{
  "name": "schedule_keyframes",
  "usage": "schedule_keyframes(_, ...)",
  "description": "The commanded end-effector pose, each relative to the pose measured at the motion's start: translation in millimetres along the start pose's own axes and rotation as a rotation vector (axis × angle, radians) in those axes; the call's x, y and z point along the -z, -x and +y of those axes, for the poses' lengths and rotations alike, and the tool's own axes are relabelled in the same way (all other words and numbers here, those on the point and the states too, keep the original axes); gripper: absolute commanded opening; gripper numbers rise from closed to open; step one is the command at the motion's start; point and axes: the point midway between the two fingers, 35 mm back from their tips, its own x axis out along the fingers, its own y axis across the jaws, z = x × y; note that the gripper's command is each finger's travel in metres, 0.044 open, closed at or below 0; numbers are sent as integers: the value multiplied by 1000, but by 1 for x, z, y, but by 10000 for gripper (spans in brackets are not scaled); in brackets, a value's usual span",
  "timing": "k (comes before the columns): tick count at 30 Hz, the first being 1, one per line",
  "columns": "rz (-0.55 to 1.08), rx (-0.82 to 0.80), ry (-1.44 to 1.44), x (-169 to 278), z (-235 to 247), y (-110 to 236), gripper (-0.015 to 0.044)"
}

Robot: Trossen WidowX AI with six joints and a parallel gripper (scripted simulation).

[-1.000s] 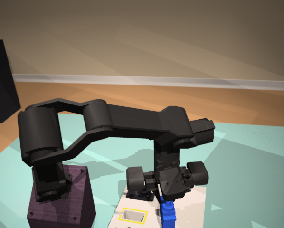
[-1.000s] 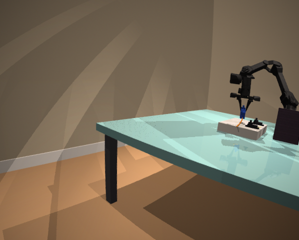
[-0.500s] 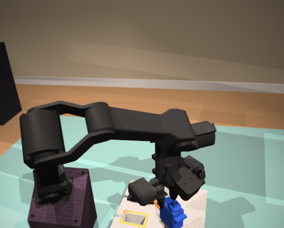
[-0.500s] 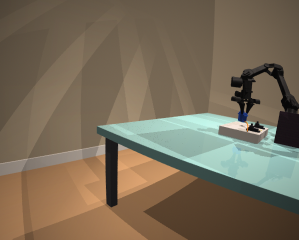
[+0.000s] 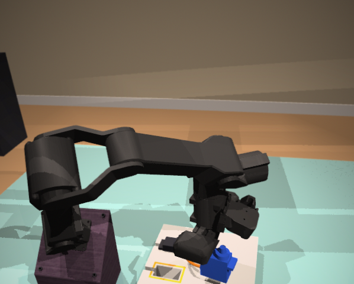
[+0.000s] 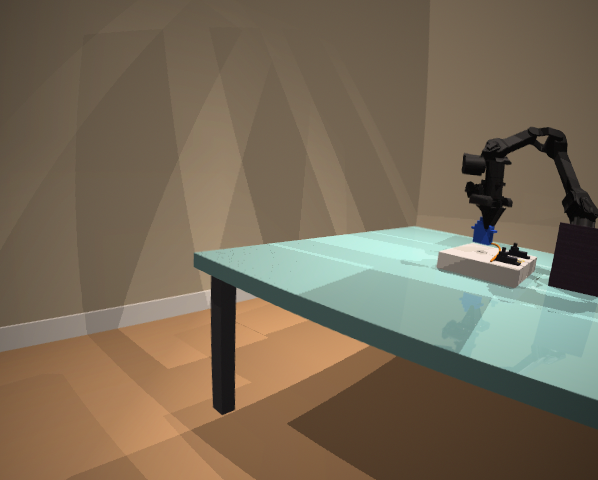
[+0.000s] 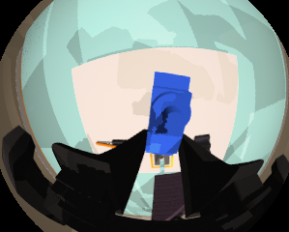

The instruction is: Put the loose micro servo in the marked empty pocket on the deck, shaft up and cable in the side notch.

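Gripper (image 7: 165, 149) pinching the blue micro servo (image 7: 169, 112): in my wrist view both dark fingers press against the servo's lower body, and the servo juts forward between them. From the top view I see the servo (image 5: 219, 264) held just past the gripper (image 5: 206, 255), tilted, with its round output shaft boss uppermost; an orange cable (image 5: 193, 263) curls out from under the gripper beside it. The exterior view shows the servo (image 6: 483, 232) hanging above the white deck (image 6: 488, 264), apart from its surface, near the deck's far end. On the deck (image 5: 247, 250) the marked pocket (image 5: 167, 271), outlined in yellow with a short notch on its left side, lies open and well to the left of the servo. A black part (image 5: 166, 244) sits on the deck just left of the gripper. The arm reaches over from its dark purple pedestal (image 5: 105, 244), which stands on the pale green glass table (image 5: 318, 213). A black block (image 5: 1, 103) stands on the floor beyond.
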Motion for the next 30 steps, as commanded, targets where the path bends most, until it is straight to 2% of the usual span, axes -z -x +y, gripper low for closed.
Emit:
schedule_keyframes(1,-6,-10,148,-2,2,3,0)
schedule_keyframes(12,-6,-10,199,5,1,3,0)
schedule_keyframes(30,-3,-10,202,85,-14,2,0)
